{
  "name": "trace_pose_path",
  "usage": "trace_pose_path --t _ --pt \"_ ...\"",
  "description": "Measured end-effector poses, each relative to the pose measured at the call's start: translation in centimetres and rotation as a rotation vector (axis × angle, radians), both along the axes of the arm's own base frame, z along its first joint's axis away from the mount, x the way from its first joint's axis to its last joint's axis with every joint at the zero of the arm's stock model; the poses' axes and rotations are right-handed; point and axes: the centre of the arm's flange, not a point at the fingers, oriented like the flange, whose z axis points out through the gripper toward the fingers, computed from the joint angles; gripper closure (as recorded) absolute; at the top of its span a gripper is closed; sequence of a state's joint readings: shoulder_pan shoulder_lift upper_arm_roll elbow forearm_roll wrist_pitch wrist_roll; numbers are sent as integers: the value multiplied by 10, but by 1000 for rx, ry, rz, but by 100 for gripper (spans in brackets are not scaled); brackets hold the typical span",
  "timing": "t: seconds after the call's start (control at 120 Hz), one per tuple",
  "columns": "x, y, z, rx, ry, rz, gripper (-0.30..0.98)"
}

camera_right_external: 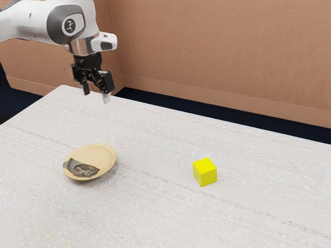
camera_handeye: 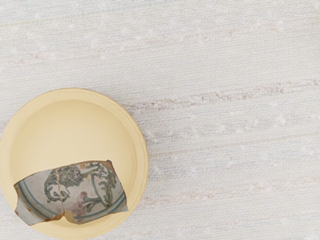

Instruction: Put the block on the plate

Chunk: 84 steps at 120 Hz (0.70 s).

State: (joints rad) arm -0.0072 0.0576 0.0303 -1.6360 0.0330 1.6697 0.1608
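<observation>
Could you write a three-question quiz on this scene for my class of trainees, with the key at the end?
1. Fill in the blank: The block, lying toward the exterior view's right from the plate, is ____ in colour.
2. Choose one: The gripper is A) shut on the block, B) open, C) shut on the plate.
3. True or false: The block sits on the plate.

Key: 1 yellow; 2 B; 3 false.
</observation>
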Motion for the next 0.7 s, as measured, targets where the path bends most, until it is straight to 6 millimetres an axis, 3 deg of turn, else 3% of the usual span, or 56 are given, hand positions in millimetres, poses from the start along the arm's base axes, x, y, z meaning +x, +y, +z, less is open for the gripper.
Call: trace_pose_path --t 0.183,0.267,0.35,0.442,0.7 --pt "9 -15 -13 9 14 -35 0" --pt "25 -52 -33 23 31 -64 0" --pt "58 -89 -62 20 42 -62 0" --pt "85 -107 -92 2 53 -2 0" --pt "117 -162 -154 7 63 253 0"
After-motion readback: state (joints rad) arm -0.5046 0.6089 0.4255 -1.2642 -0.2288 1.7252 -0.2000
